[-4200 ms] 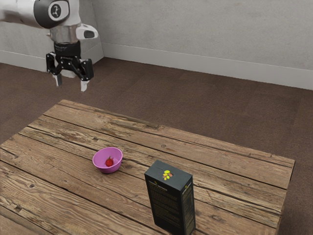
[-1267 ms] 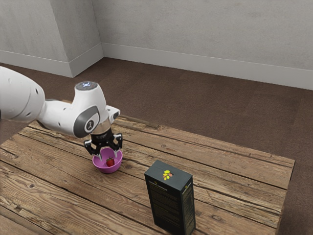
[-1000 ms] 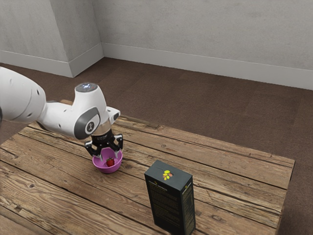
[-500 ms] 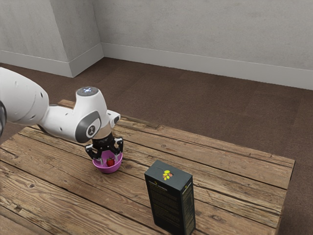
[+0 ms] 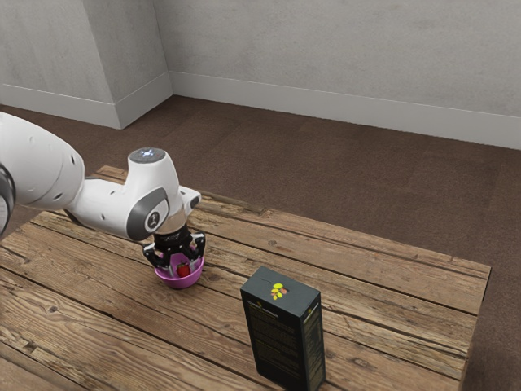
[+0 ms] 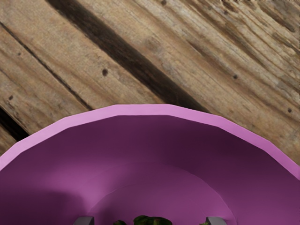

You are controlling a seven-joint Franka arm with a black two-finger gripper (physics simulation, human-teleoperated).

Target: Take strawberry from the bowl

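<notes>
My gripper (image 5: pixel 184 266) reaches down into the pink bowl (image 5: pixel 179 283), its fingers open on two sides of the red strawberry (image 5: pixel 183 270). The strawberry rests inside the bowl. In the wrist view the fingertips of the gripper (image 6: pixel 150 221) stand wide apart at the lower edge. Green leaves of the strawberry (image 6: pixel 152 220) show between them, with a gap on each side. The far part of the bowl (image 6: pixel 140 109) curves beyond them as a broad rim; the strawberry's red body is hidden there.
A tall dark box (image 5: pixel 284 330) stands upright on the wooden table (image 5: pixel 391 285), toward the exterior view's right from the bowl. The arm comes in over the table from the exterior view's left. Bare planks lie between box and bowl.
From high above the table's far side, my hand came over the bowl with its fingers open. Lately it has sunk a little deeper into the bowl. Bowl, strawberry and box have kept their places.
</notes>
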